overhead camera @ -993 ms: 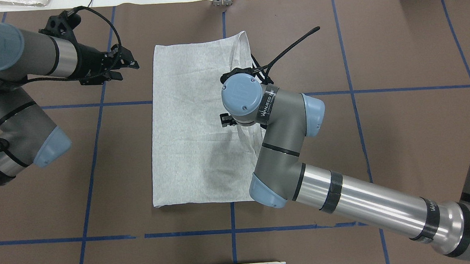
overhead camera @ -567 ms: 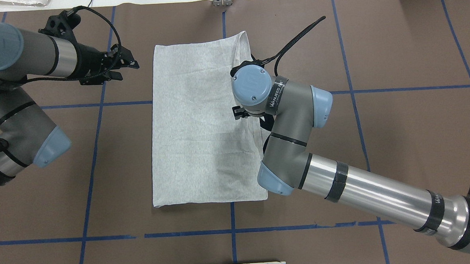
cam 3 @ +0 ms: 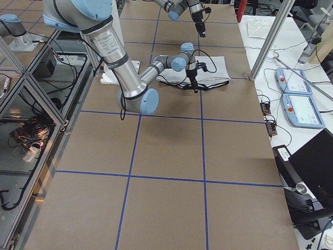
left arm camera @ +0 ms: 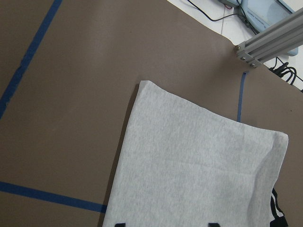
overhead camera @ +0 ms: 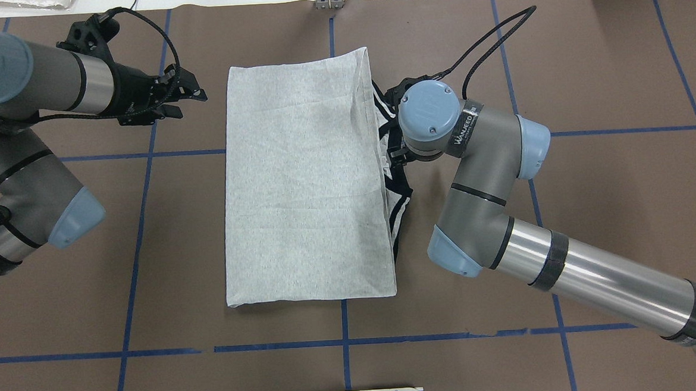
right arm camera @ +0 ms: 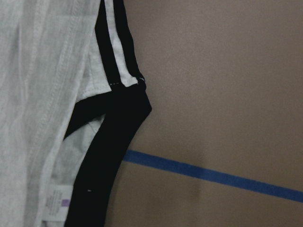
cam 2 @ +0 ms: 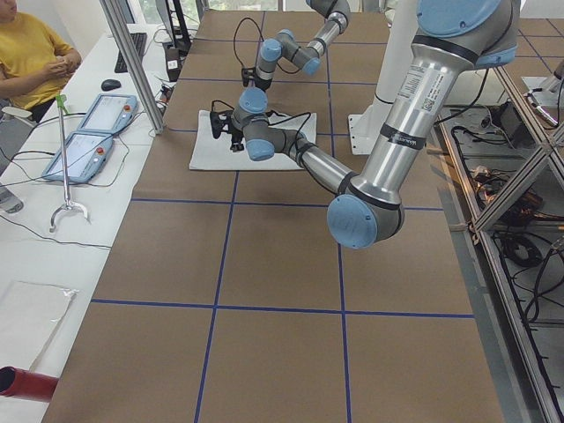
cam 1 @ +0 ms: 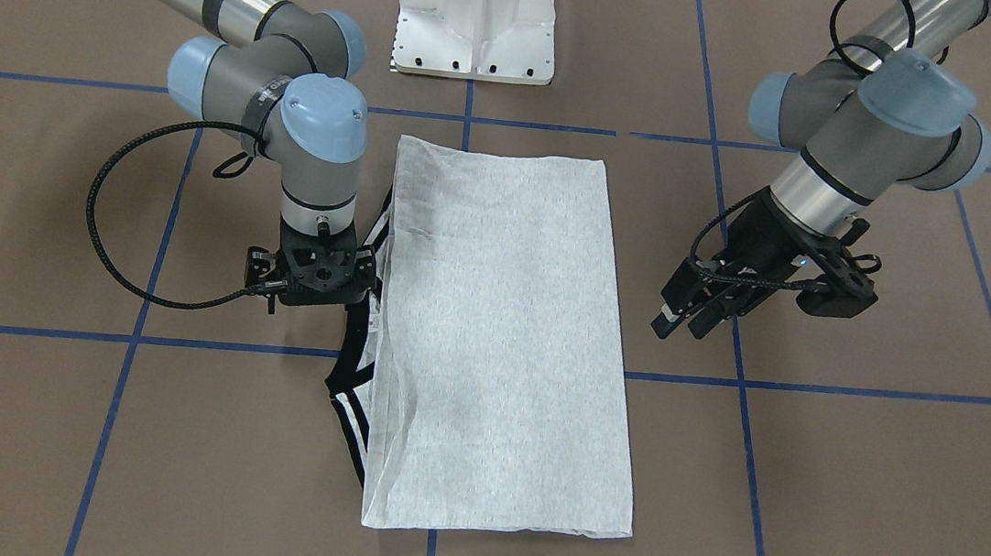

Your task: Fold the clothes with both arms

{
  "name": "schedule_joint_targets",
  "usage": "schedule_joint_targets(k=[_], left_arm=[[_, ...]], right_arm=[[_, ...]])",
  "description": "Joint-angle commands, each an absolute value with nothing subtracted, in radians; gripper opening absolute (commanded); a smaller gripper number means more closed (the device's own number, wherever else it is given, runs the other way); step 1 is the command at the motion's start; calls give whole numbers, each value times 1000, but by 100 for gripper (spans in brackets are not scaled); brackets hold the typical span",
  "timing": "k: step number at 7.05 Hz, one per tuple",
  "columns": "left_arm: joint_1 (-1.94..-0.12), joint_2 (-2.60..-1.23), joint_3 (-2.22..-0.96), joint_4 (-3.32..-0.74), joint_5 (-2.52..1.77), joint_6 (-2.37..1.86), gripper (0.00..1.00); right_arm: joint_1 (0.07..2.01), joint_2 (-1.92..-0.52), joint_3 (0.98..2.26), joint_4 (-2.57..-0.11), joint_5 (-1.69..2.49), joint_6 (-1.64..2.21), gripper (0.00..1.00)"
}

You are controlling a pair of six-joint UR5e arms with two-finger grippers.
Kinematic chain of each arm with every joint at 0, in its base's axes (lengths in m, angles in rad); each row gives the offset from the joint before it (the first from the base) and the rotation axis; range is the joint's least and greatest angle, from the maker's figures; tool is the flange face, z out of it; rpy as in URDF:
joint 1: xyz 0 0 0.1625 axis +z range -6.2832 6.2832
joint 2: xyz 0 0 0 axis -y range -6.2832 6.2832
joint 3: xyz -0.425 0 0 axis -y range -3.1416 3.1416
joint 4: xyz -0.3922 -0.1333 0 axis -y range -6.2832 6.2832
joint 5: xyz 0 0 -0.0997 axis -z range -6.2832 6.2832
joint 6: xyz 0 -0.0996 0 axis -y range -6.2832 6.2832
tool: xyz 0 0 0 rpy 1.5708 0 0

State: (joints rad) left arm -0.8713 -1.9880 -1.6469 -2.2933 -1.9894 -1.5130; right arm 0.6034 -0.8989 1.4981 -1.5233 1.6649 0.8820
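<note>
One black collar loop (cam 1: 345,373) sticks out of the folded shirt (overhead camera: 306,186) on the tabletop (overhead camera: 593,206), right arm's (overhead camera: 489,152) side (its jaws hidden, can't tell), left arm's (overhead camera: 50,86) jaws parted empty off the other side; further folding may snag the loop, skewing it.

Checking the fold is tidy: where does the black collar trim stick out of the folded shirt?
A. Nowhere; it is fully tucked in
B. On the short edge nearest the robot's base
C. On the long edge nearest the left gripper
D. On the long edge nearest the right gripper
D: the black neck trim pokes out of the T-shirt on the long edge beside the right gripper; the edge facing the left gripper is plain grey.
</note>
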Motion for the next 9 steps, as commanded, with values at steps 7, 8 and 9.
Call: schedule_joint_targets(k=[7,8,9], left_arm=[[-873,-1987,-1678,-2261,-1990,-1519,66],[-873,-1987,-1678,-2261,-1990,-1517,66],[-873,-1987,-1678,-2261,-1990,-1517,65]], right_arm=[[289,-1022,1861,-1531,1458,2100,100],[252,-1034,1871,-1531,1416,2220,100],[214,-1034,1864,-1532,1387,2285,100]])
